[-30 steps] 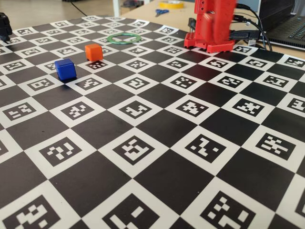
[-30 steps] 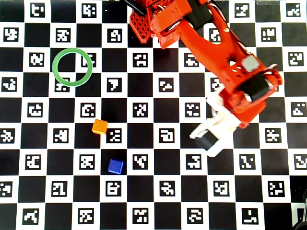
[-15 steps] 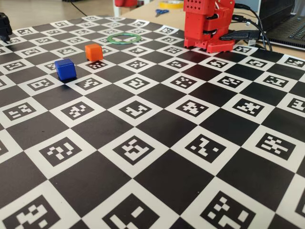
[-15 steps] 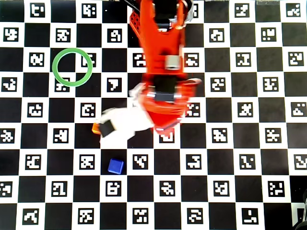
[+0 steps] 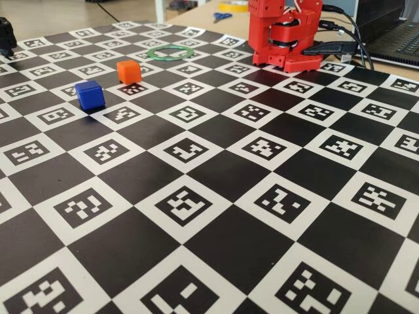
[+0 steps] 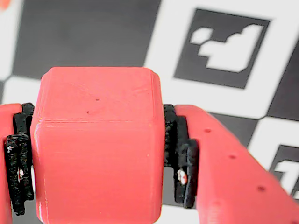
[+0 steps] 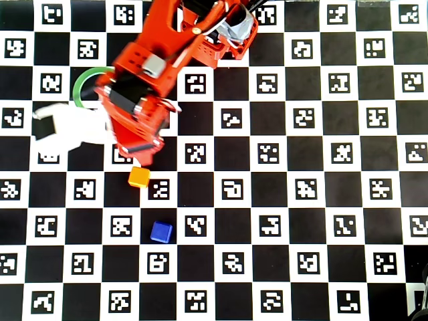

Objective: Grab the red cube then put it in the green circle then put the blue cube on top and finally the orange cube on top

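Observation:
In the wrist view my gripper (image 6: 96,161) is shut on the red cube (image 6: 96,135), with black pads (image 6: 18,158) pressed on both its sides above the checkered mat. Overhead, the red arm (image 7: 144,87) reaches left and covers the right part of the green circle (image 7: 81,79); the fingers and the red cube are hidden beneath it. The orange cube (image 7: 139,176) lies just below the arm's tip, and the blue cube (image 7: 161,231) lies further down. The fixed view shows the green circle (image 5: 169,52), orange cube (image 5: 129,71) and blue cube (image 5: 90,94), but not the gripper.
A black-and-white marker mat (image 5: 216,196) covers the table. The arm's red base (image 5: 285,39) stands at the back. Behind it lie scissors (image 5: 221,16), a yellow tape roll (image 5: 234,6), cables and a laptop (image 5: 399,39). A black object (image 5: 6,36) sits far left.
Overhead, the arm has swung from the right side across the mat to the left, ending over the green circle's edge. The orange and blue cubes have not moved.

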